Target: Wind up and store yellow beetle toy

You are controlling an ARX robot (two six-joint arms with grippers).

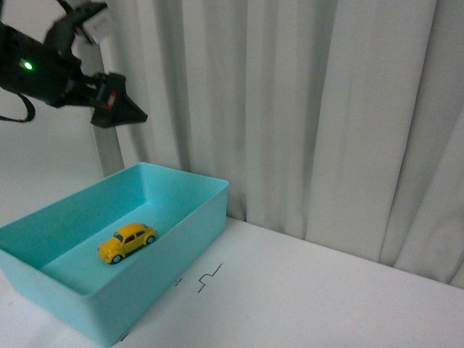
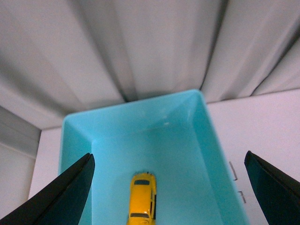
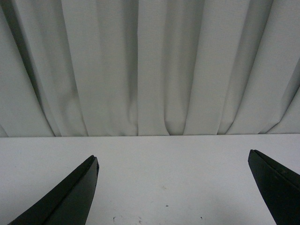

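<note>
The left gripper (image 2: 168, 156) hangs high over the far left end of a turquoise bin (image 1: 163, 290), its jaws spread wide and holding nothing. Straight below them the yellow beetle toy (image 2: 142, 199) sits on its wheels on the bin's floor, apart from all four walls. The right gripper (image 3: 172, 156) also has its jaws wide open and empty, over bare white worktop (image 1: 326, 290) with nothing beneath them. The bin is open-topped with upright walls, and nothing else lies in it. A grey upright post (image 1: 109, 154) rises just behind its far left corner. Beside its near right wall a few thin black marks (image 1: 209, 278) are drawn on the worktop, which runs open to the right. A pale pleated curtain (image 1: 326, 109) closes the whole back.
</note>
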